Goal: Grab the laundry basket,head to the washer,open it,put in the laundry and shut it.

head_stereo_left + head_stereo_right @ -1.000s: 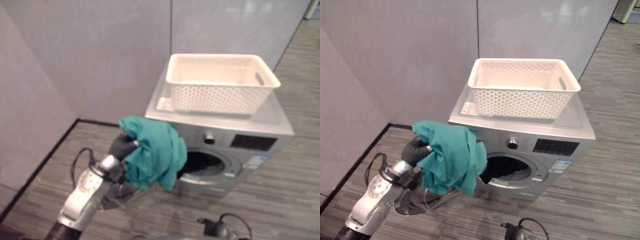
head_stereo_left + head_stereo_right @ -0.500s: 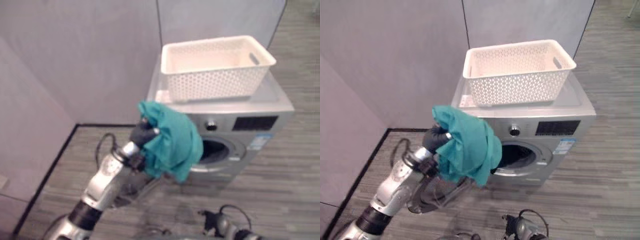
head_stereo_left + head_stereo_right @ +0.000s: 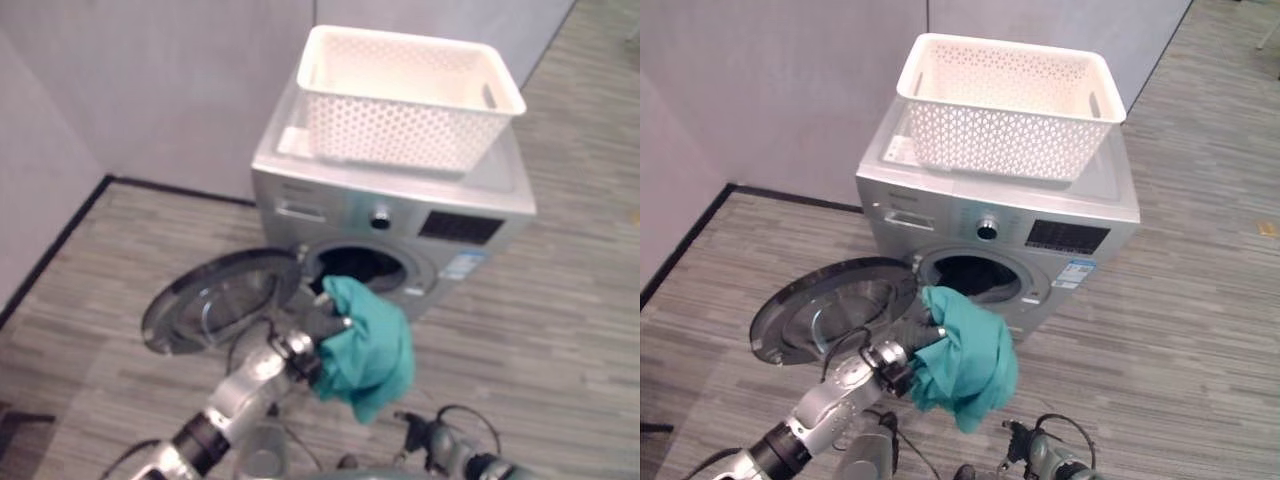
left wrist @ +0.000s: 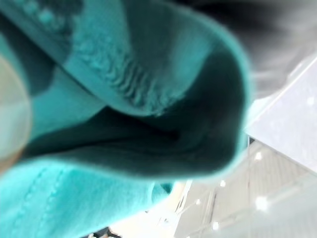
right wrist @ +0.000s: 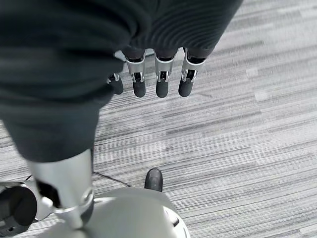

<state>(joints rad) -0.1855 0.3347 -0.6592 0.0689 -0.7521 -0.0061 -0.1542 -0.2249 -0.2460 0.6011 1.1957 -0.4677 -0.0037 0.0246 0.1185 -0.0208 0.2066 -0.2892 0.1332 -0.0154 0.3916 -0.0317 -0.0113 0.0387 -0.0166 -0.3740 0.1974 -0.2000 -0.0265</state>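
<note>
Laundry: one teal garment (image 3: pixel 965 360) bunched in the left hand (image 3: pixel 923 333), fingers curled into the cloth, held in the air just in front of the washer (image 3: pixel 1000 225) drum opening (image 3: pixel 965 275), at 6 o'clock from it. Washer door (image 3: pixel 830 308) swung open at 9 o'clock of the opening. White perforated basket (image 3: pixel 1005 105) sits on the washer top, at 12 o'clock. Right hand (image 5: pixel 157 74) hangs over the grey plank floor (image 5: pixel 247 124), fingers straight and relaxed, holding nothing.
</note>
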